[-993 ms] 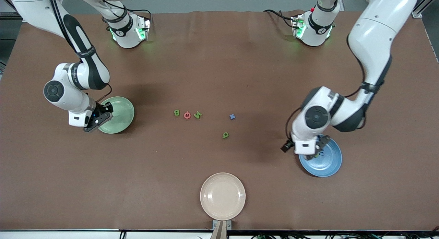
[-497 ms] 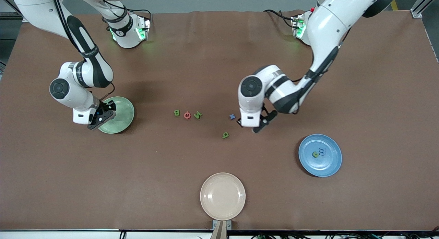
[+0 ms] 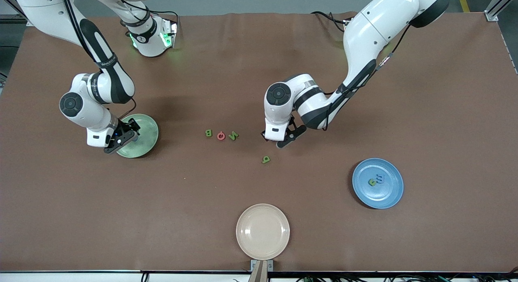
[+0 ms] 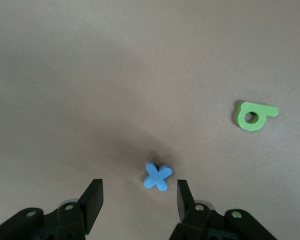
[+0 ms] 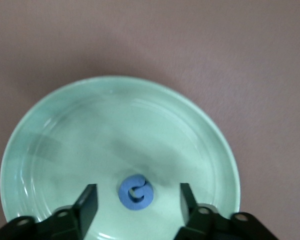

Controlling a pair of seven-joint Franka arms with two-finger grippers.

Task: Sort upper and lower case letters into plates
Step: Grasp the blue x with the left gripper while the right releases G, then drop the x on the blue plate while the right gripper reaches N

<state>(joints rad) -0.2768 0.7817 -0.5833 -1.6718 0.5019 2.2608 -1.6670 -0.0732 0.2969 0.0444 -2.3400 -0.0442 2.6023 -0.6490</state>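
My left gripper [image 3: 279, 139] hangs open just over a blue x-shaped letter [image 4: 158, 176], which lies on the table close to one finger [image 4: 184, 199]. A green letter [image 4: 254, 115] lies a little way from it. My right gripper [image 3: 118, 143] is open over the pale green plate [image 3: 147, 130]. A blue round letter [image 5: 135, 191] rests in that plate [image 5: 55, 130], free between the fingers. Three letters [image 3: 220, 135], green, coral and green, sit in a row mid-table. The blue plate [image 3: 394, 193] holds a green letter [image 3: 372, 182] and a blue letter [image 3: 380, 178].
A beige plate [image 3: 263, 249] sits at the table edge nearest the front camera. The brown table surface [image 3: 259, 71] stretches bare toward the arms' bases. The left arm's elbow reaches over the table's middle from its base.
The left arm swung from the blue plate to the blue x-shaped letter, its jaws narrowing a little. The right gripper opened and let go of the blue round letter into the green plate.
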